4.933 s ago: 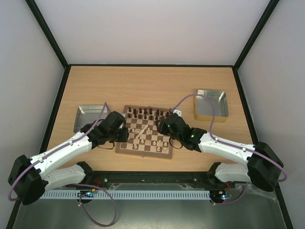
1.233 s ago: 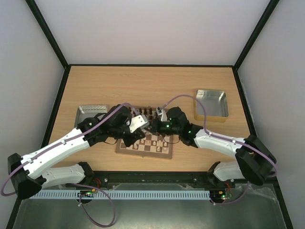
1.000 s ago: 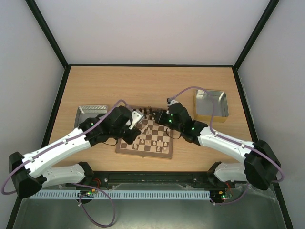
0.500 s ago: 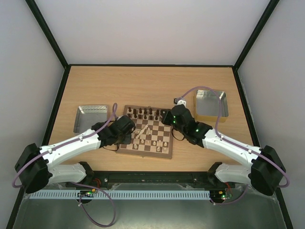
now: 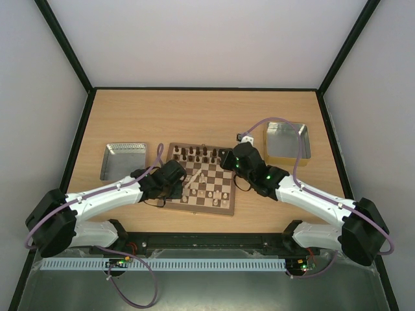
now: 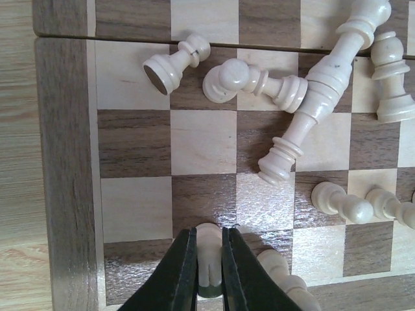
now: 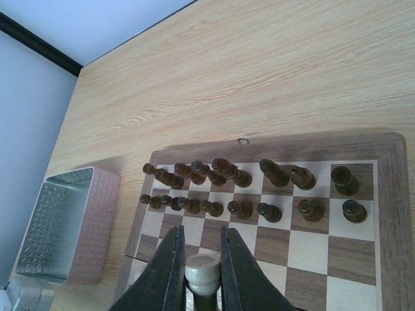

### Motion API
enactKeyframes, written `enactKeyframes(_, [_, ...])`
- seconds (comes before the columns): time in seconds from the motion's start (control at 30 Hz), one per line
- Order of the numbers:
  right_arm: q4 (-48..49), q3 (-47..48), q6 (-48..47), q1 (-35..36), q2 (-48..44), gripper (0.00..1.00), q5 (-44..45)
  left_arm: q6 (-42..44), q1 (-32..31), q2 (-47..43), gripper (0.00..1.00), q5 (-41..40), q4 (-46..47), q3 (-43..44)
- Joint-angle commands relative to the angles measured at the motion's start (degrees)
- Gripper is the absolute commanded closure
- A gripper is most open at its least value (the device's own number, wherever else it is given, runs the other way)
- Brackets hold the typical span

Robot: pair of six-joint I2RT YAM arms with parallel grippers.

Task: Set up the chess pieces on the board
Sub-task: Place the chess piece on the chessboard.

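Note:
The board (image 5: 224, 176) lies mid-table, with dark chessmen in its two far rows. Cream chess pieces (image 5: 206, 189) are scattered on its near half. In the left wrist view several lie toppled: a pawn (image 6: 176, 61), a tall piece (image 6: 322, 107), others (image 6: 343, 202). My left gripper (image 5: 182, 186) is low over the board's near left corner, shut on a small cream piece (image 6: 209, 241) close above a dark square. My right gripper (image 5: 227, 161) hovers over the board's far right part, shut on a cream piece (image 7: 201, 271) held above the board (image 7: 389, 227).
A shiny metal tray (image 5: 123, 160) sits left of the board and shows in the right wrist view (image 7: 65, 223). A second metal tray (image 5: 287, 141) stands at the right back. The dark chessmen (image 7: 227, 173) stand upright in two rows.
My left gripper has drawn back from the board's left side to its near left corner and come down. My right gripper has pulled back from the board's middle to its far right.

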Motion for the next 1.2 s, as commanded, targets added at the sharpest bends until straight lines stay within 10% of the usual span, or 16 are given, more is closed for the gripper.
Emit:
enactKeyframes(0.0, [0.09, -0.89, 0.27, -0.10, -1.09, 0.91, 1.50, 0.46, -0.12, 0.86, 0.90, 1.37, -2.38, 0.44])
enactKeyframes(1.17, [1.06, -1.69, 1.21, -0.09, -1.10, 0.91, -0.34, 3.54, -2.69, 0.11, 0.66, 1.53, -6.43, 6.66])
